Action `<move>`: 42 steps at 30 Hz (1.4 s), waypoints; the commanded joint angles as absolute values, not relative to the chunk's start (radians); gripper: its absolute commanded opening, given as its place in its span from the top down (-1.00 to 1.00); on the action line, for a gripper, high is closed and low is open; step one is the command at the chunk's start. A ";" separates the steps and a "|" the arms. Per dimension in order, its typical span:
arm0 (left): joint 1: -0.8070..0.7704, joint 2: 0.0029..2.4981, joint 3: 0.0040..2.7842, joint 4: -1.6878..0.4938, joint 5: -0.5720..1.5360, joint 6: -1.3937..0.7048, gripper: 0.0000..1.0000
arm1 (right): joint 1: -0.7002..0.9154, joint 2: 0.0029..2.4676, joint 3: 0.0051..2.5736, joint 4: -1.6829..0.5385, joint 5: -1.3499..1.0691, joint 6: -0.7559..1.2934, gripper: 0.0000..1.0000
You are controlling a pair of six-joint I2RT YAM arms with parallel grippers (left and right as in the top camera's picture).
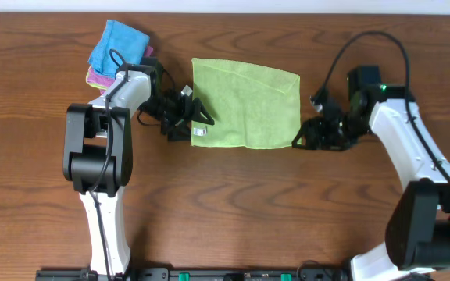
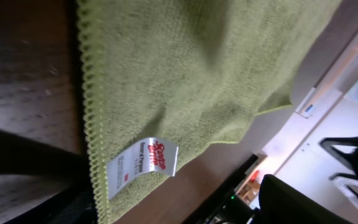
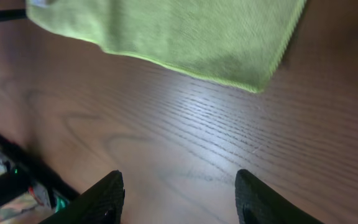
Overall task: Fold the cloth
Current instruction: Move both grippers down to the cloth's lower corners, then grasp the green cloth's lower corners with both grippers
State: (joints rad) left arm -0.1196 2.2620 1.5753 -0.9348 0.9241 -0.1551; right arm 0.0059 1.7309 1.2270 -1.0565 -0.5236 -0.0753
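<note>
A lime-green cloth (image 1: 244, 101) lies flat in the middle of the table, with a white tag (image 1: 200, 133) at its near left corner. My left gripper (image 1: 186, 117) sits at the cloth's left edge and looks open, its fingers spread along that edge. In the left wrist view the cloth (image 2: 191, 68) and its tag (image 2: 143, 163) fill about half the frame, with one dark finger (image 2: 36, 186) beside the hem. My right gripper (image 1: 303, 140) is open and empty just off the cloth's near right corner (image 3: 253, 81), with bare wood between its fingers (image 3: 179, 193).
A blue cloth (image 1: 118, 40) lies on a pink one (image 1: 96, 78) at the far left, behind my left arm. The table's front edge with black fixtures (image 3: 17, 174) shows in the right wrist view.
</note>
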 commanded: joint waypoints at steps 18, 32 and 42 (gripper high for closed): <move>-0.170 2.236 1.522 -0.913 0.796 -0.090 0.88 | 0.012 1.719 1.144 -0.932 -0.444 0.142 -0.23; -0.104 2.236 1.522 -0.980 0.794 -0.014 0.88 | 0.013 1.719 0.952 -0.648 -0.430 0.317 -0.22; -0.104 2.236 1.522 -0.983 0.794 -0.014 0.88 | 0.015 1.719 0.892 -0.484 -0.430 0.434 -0.19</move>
State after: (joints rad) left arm -0.1062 2.2608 1.5261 -0.9768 0.8040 -0.0288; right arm 0.0059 1.7306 0.9039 -0.4961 -0.4290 0.3805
